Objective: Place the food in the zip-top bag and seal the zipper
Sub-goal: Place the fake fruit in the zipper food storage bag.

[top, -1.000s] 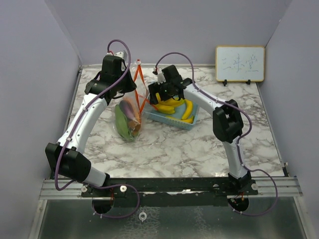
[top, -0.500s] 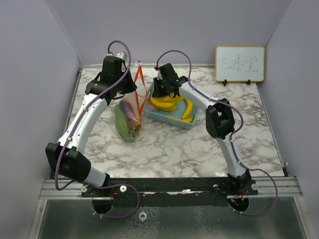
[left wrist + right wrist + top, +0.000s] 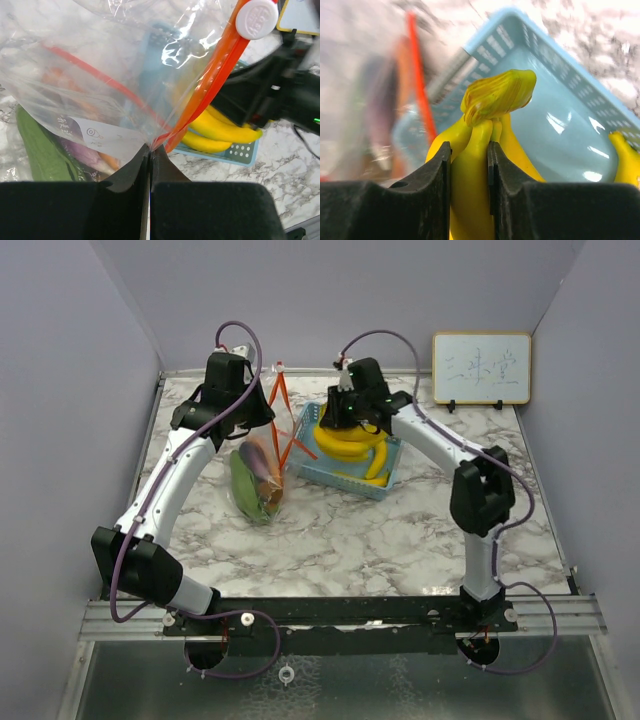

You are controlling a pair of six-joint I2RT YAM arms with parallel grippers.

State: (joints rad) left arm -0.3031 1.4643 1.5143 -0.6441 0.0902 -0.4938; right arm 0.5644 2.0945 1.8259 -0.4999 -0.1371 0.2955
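Note:
The clear zip-top bag (image 3: 262, 480) lies left of centre, its mouth held up. My left gripper (image 3: 150, 150) is shut on the bag's edge, where the orange zipper (image 3: 210, 85) with its white slider (image 3: 256, 17) begins. In the bag lie a green leafy vegetable (image 3: 243, 485), a purple eggplant (image 3: 262, 462) and a carrot (image 3: 107, 161). My right gripper (image 3: 469, 165) is shut on the bunch of yellow bananas (image 3: 492, 95) near its stem, over the blue basket (image 3: 560, 115). From above, the bunch (image 3: 345, 445) hangs under that gripper (image 3: 350, 420).
The blue mesh basket (image 3: 375, 485) stands just right of the bag, with another banana (image 3: 378, 462) in it. A small whiteboard (image 3: 481, 368) leans on the back wall at the right. Purple walls close in the table on three sides.
My right gripper has closed on the banana bunch and risen a little over the basket. The left gripper and the bag have stayed put.

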